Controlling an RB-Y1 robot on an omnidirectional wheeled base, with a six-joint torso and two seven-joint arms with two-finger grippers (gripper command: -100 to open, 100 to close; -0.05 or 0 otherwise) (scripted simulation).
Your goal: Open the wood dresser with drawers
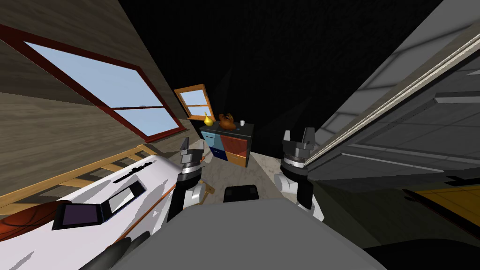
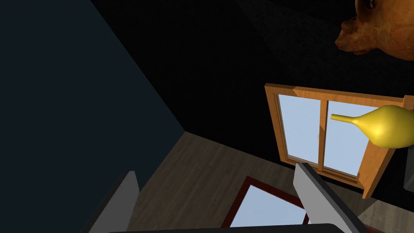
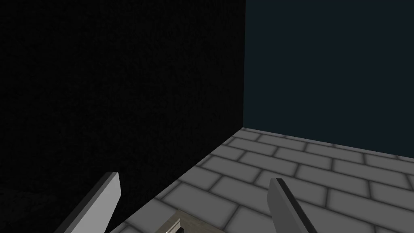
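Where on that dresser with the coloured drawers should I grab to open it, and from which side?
Probably a drawer front on the dresser, approached from its front face, which is turned toward me and carries the coloured panels. Handles are too small to make out.

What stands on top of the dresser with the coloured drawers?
On the dresser stand a yellow vase, a brown pot-like thing and a small white cup. Its drawers look shut, so what is inside them is hidden.

Dresser (image 1: 232, 143) drawers blue, rust and orange, yellow vase (image 1: 207, 119), red-framed window (image 1: 93, 89), grey brick-patterned wall (image 3: 307, 170)
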